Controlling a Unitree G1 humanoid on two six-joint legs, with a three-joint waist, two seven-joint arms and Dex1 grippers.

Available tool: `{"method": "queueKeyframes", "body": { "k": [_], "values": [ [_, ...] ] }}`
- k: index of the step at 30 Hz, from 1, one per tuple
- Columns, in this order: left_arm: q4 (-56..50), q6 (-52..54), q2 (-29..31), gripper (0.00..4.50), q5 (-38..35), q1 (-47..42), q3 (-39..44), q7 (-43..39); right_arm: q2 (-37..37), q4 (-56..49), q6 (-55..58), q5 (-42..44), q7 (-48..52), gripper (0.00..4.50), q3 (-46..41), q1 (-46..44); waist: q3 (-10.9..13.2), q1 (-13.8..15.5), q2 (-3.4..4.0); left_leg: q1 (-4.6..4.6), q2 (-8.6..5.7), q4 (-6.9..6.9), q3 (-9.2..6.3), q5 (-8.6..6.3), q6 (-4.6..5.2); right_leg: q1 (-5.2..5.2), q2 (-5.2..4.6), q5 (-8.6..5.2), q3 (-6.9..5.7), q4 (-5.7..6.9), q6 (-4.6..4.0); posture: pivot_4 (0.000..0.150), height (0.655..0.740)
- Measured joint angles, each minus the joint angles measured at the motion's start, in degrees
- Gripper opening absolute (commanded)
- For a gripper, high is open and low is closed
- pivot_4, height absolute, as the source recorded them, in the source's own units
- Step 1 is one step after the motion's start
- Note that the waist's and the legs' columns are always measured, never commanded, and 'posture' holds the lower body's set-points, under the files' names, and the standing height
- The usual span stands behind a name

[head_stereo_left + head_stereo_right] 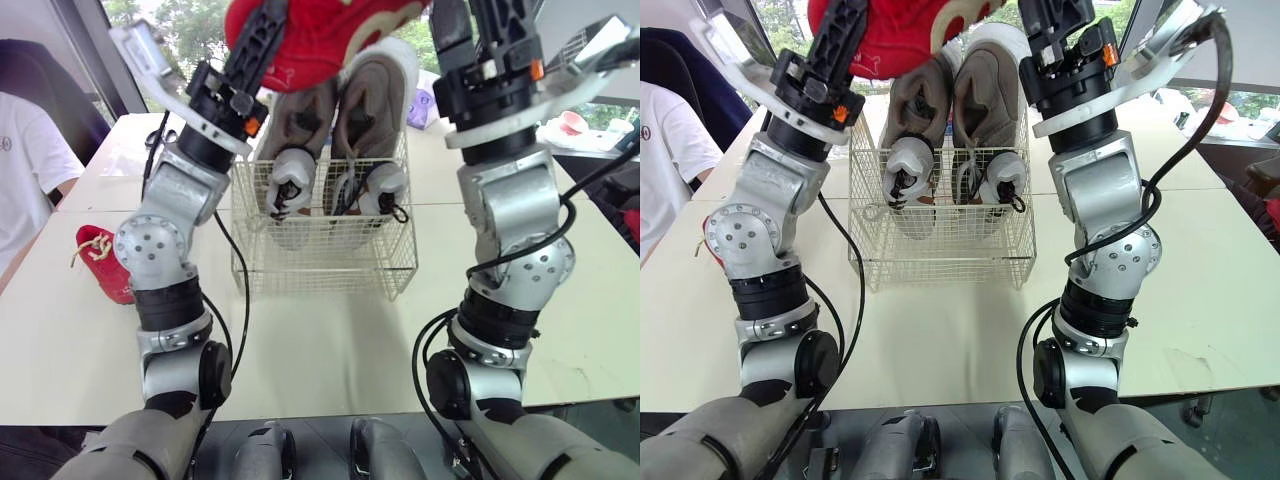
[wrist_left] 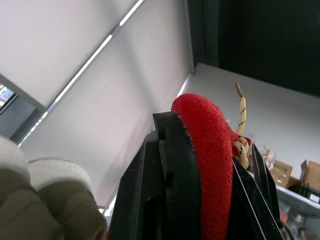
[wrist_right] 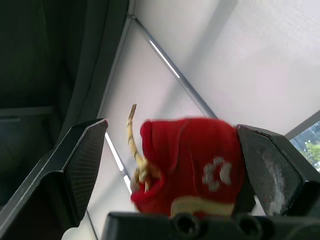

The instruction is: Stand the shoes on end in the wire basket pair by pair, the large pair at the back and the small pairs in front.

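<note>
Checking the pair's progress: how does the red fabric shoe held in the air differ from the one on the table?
The raised red fabric shoe is clamped in the left hand above the white wire basket; the second red fabric shoe lies ungripped on the cream table, left of the basket. One hangs in air, the other rests on a surface. Both are red with pale laces.
</note>
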Motion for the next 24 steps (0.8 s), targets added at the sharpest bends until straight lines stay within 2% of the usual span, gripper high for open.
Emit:
{"method": "queueKeyframes", "body": {
  "k": [2, 3, 5, 9, 10, 11, 13, 17, 24],
  "values": [
    [-0.13, 0.02, 0.2, 0.3, 0.42, 0.24, -0.38, -0.2, -0.54, 0.41, -0.16, -0.13, 0.1, 4.43, 0.06, 0.01, 0.0, 0.02, 0.0, 0.0, 0.0, 0.0, -0.01, -0.01, 0.01, 0.0, 0.0, 0.0, -0.01, 0.0, 0.0, 0.15, 0.74],
    [-0.19, 0.02, 0.35, 0.3, 0.59, 0.3, -0.68, -0.37, -1.17, 0.68, -0.14, -0.74, 0.4, 4.21, 0.39, 0.01, 0.0, 0.02, 0.0, 0.0, 0.0, 0.0, -0.01, -0.01, 0.02, 0.0, 0.0, 0.0, -0.01, 0.0, 0.0, 0.15, 0.74],
    [-0.25, -0.02, 0.47, 0.3, 0.92, 0.46, -1.01, -0.75, -1.85, 0.91, -0.03, -1.85, 0.76, 3.64, 0.59, 0.11, 0.0, 0.02, 0.0, 0.0, 0.0, 0.0, -0.01, -0.02, 0.03, 0.0, 0.0, 0.0, -0.01, -0.01, 0.0, 0.15, 0.74],
    [-0.41, -0.08, 0.73, 0.3, 1.14, 0.65, -1.06, -1.12, -3.08, 1.36, 0.05, -2.96, 1.44, 1.85, 0.67, 1.04, 0.0, 0.05, 0.0, -0.01, 0.0, 0.0, -0.01, -0.02, 0.04, 0.0, 0.0, 0.0, -0.01, -0.01, 0.0, 0.15, 0.74],
    [-0.35, -0.08, 0.87, 0.3, 1.11, 0.64, -0.98, -0.92, -3.45, 1.33, 0.08, -3.01, 1.72, 1.85, 0.66, 1.2, 0.0, 0.04, 0.0, -0.01, 0.0, 0.0, -0.01, -0.02, 0.04, 0.0, 0.0, 0.0, -0.01, -0.01, 0.0, 0.15, 0.74],
    [-0.31, -0.1, 0.9, 0.3, 1.07, 0.64, -0.91, -0.82, -3.48, 1.28, 0.18, -3.02, 1.87, 1.98, 0.72, 1.28, 0.0, 0.01, 0.0, -0.01, 0.01, 0.0, -0.01, -0.02, 0.04, 0.0, 0.0, 0.0, -0.01, -0.01, 0.0, 0.15, 0.74],
    [0.01, -0.05, 1.04, 0.3, 0.49, 0.53, -0.7, -0.6, -3.65, 1.28, -0.12, -3.69, 2.48, 2.57, 0.78, 1.47, 0.0, 0.02, 0.0, -0.01, 0.01, 0.0, -0.02, -0.02, 0.04, 0.0, 0.0, 0.0, -0.01, 0.0, 0.0, 0.15, 0.74],
    [0.65, -0.04, 1.68, 0.3, -1.11, -0.42, 0.29, -0.55, -3.73, 1.26, -0.41, -5.72, 2.42, 4.46, 2.01, 1.48, 0.0, -0.01, 0.0, -0.01, 0.02, 0.0, -0.02, -0.02, 0.04, -0.01, 0.0, 0.0, -0.02, 0.0, 0.0, 0.15, 0.74],
    [0.65, -0.06, 1.4, 0.3, -2.5, -0.82, 0.19, -0.52, -1.61, 1.26, -0.34, -5.51, 0.15, 4.46, 4.0, 1.44, 0.0, 0.08, 0.0, -0.02, 0.01, -0.01, -0.02, -0.02, 0.04, 0.0, 0.0, 0.0, -0.02, -0.02, 0.0, 0.15, 0.74]
  ]
}}
